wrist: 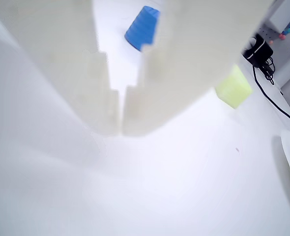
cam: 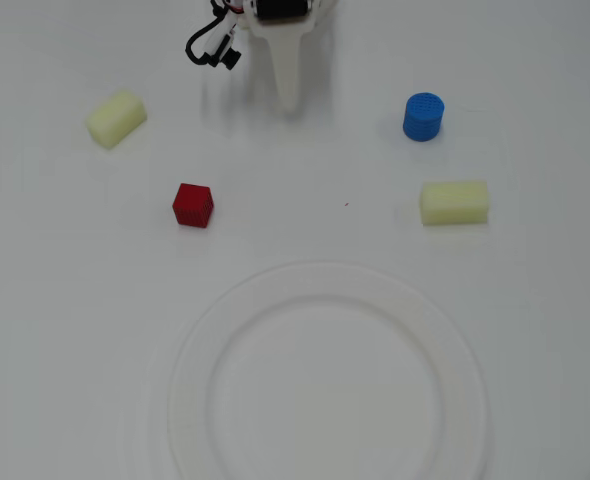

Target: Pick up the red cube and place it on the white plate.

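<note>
My tool [cam: 289, 98] sits at the top of the table [cam: 535, 300] with fingertips together, holding nothing — red cube [cam: 193, 205] lies loose, down-left of it, just above the white plate [cam: 327, 285]'s rim, so I'd open up before reaching.

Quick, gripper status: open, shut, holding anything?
Gripper: shut, fingertips together in the wrist view, holding nothing. The red cube sits on the table, untouched.
</note>
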Controlling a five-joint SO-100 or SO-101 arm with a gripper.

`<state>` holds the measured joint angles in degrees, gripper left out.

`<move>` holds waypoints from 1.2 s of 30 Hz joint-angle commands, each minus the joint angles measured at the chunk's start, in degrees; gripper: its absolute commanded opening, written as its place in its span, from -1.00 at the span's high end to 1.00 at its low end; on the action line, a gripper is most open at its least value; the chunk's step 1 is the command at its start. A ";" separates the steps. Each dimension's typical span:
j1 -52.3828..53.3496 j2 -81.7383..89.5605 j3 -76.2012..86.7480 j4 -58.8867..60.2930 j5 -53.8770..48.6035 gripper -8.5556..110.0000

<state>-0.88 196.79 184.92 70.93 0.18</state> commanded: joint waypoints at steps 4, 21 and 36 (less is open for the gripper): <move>0.00 0.62 0.09 -0.62 -0.35 0.86; 4.04 -1.93 -6.33 -0.88 2.11 0.86; 14.77 -56.51 -47.37 -12.13 0.62 0.78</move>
<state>12.57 150.29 145.81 60.91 1.14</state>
